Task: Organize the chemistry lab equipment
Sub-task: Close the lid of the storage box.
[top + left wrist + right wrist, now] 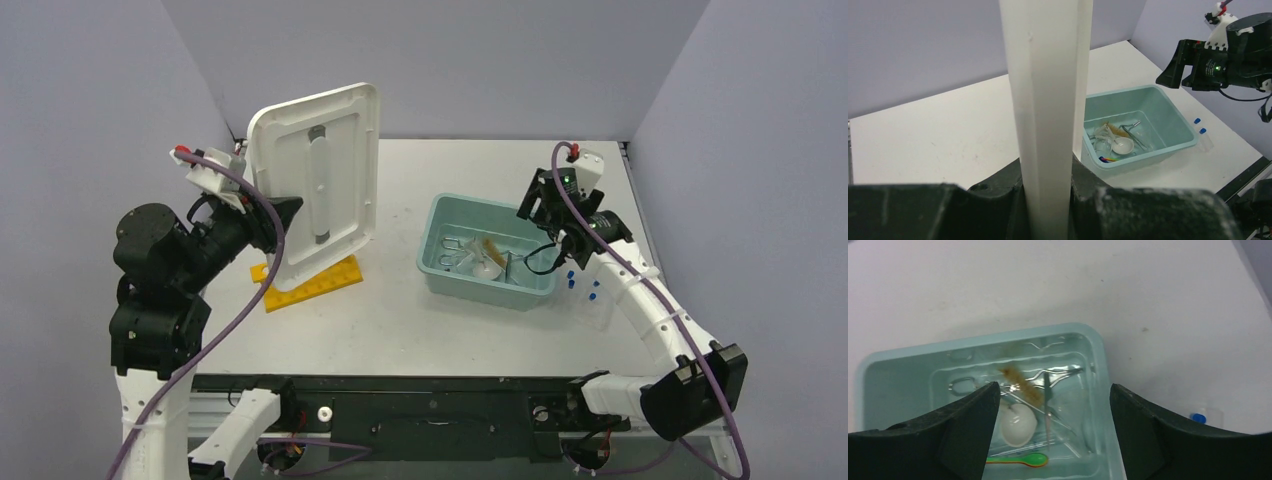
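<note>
The left gripper (288, 210) is pinched tight on one edge of the white lid (315, 180). The lid is a plastic rectangle with round corners, and the gripper holds it standing up over the left side of the table (420, 330). The yellow rack (312, 282), a long flat bar, lies on the table and is partly hidden by the lid. On the right, the right gripper (1054, 390) hangs over the teal tub (482, 290). Its two black fingers are spread wide with nothing between them. Inside the smooth plastic tub lie a brush (1023, 385) with tan bristles, a round white dish (1018, 427), thin shiny metal tongs (1048, 400), a small green spoon (1023, 459) and some clear glass. Blue-capped vials (582, 285) sit on the table just right of the tub.
</note>
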